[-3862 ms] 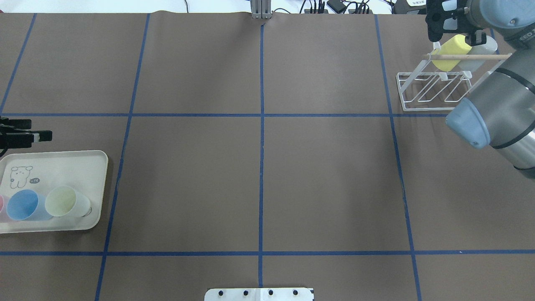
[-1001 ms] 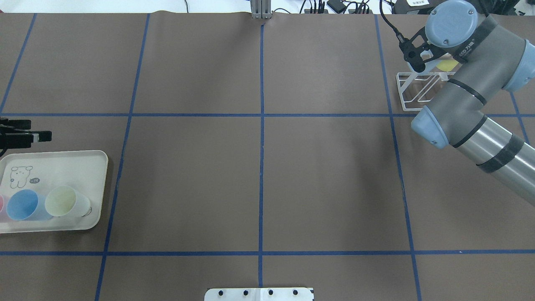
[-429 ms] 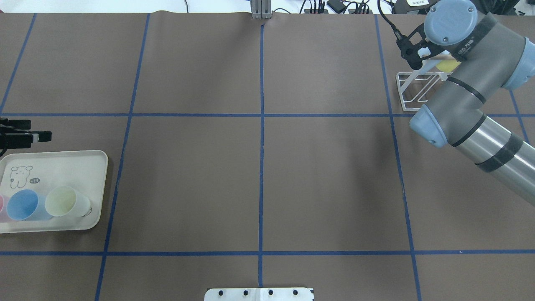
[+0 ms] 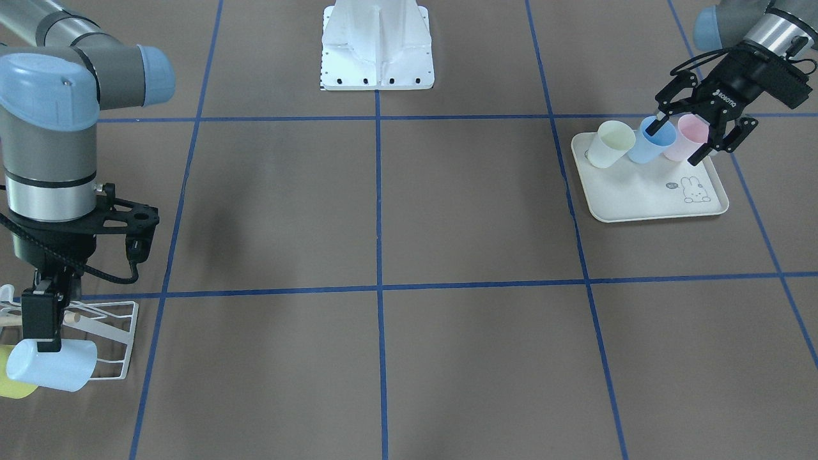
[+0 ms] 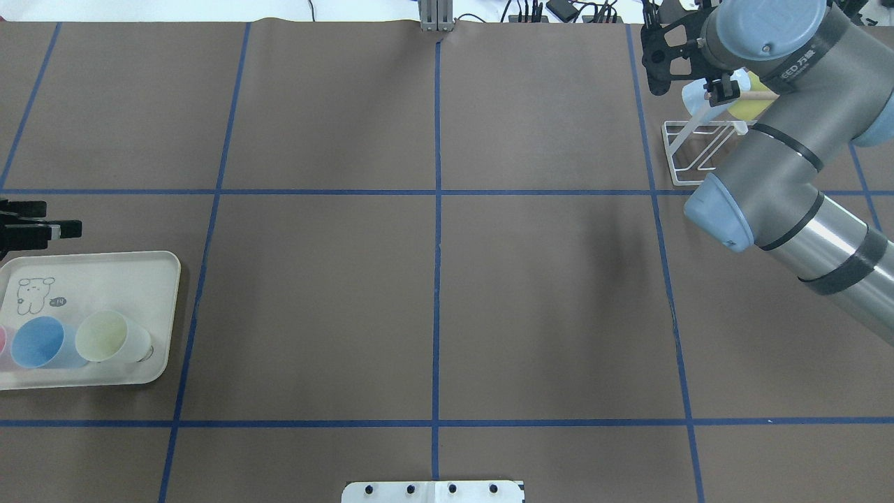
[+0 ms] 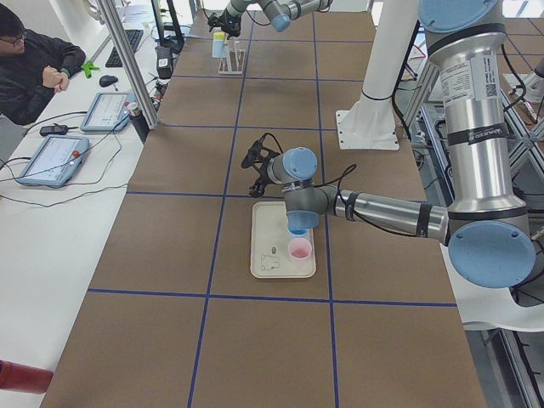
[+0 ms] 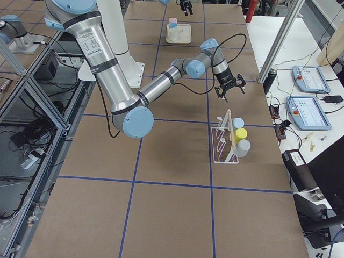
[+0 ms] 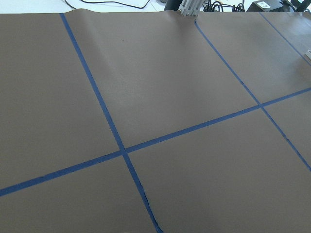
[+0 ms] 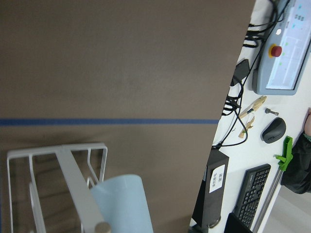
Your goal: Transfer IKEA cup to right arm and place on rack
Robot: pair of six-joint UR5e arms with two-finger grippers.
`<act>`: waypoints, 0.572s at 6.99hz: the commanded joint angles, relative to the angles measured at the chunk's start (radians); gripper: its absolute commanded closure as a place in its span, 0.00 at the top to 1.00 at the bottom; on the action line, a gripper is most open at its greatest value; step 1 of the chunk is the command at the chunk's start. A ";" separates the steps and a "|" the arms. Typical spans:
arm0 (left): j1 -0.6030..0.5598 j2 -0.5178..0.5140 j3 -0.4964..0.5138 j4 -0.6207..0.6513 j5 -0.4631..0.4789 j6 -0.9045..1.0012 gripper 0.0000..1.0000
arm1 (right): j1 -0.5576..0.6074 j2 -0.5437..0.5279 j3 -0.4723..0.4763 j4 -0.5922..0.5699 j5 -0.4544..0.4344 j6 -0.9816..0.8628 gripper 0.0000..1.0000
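Observation:
A pale blue IKEA cup (image 4: 54,374) (image 5: 693,98) (image 7: 238,123) (image 9: 121,204) lies mouth-first on a prong at the end of the white wire rack (image 4: 121,332) (image 5: 688,150) (image 7: 220,145) (image 9: 29,160). A yellow cup (image 7: 240,134) and a whitish cup (image 7: 243,148) hang beside it. The right gripper (image 5: 690,78) (image 7: 228,90) is open and empty, raised just off the blue cup at the rack's end. The left gripper (image 4: 696,131) (image 5: 42,227) is open and empty, hovering past the far edge of the tray.
The cream rabbit-print tray (image 4: 645,198) (image 5: 105,279) holds a pale yellow cup (image 4: 612,144), a blue cup (image 4: 647,145) and a pink cup (image 4: 689,137). Keyboards, tablets and cables lie along the bench beyond the rack (image 9: 272,63). A person sits at that bench (image 6: 34,68).
The right arm swung round over the rack, then its gripper opened and lifted away from the pale blue cup left on the prong. The left gripper barely shifted.

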 commanded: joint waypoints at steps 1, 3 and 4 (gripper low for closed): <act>0.007 0.046 -0.006 0.001 0.073 0.005 1.00 | -0.030 -0.011 0.043 0.125 0.060 0.339 0.99; 0.020 0.100 -0.006 0.003 0.089 0.086 1.00 | -0.048 -0.011 0.084 0.164 0.153 0.629 0.99; 0.027 0.129 -0.006 0.004 0.095 0.107 1.00 | -0.053 -0.010 0.106 0.167 0.220 0.780 0.99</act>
